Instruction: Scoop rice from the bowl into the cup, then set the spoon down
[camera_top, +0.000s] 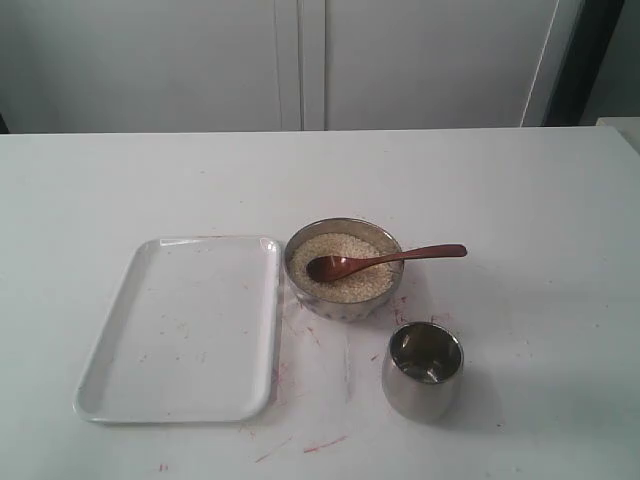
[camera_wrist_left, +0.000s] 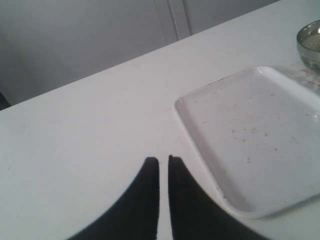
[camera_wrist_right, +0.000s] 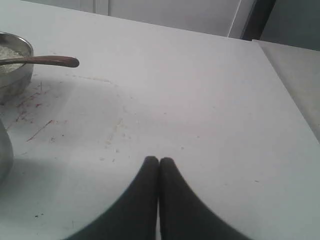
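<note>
Right gripper (camera_wrist_right: 159, 161): two dark fingers pressed tip to tip, closed on nothing, above bare white table (camera_wrist_right: 200, 100). Left gripper (camera_wrist_left: 163, 161): fingers slightly open with only a narrow gap between them, likewise holding nothing. Both grippers appear only in their own wrist views.

The right wrist view also takes in the end of the spoon (camera_wrist_right: 50, 61) handle jutting past the rim of the bowl (camera_wrist_right: 17, 75), of which only part is in frame. A blurred curve of metal at the picture's edge is probably the cup, too cropped to be sure. Red scratch marks (camera_wrist_right: 32, 131) cross the table near the bowl. The left wrist view shows the white tray (camera_wrist_left: 250, 140), speckled with small stains, and a sliver of the bowl.

Only the exterior view gives the whole layout. The shiny bowl sits near the table's centre, filled with pale beige rice (camera_top: 335, 247). The dark reddish-brown spoon lies with its oval head on the grains and its handle resting over the rim, pointing to 3 o'clock. The polished cup (camera_top: 420, 395) stands upright at 5 o'clock from the bowl, near it but apart; its contents are hard to make out through reflections. The tray lies at 8 o'clock, just beside the bowl.
</note>
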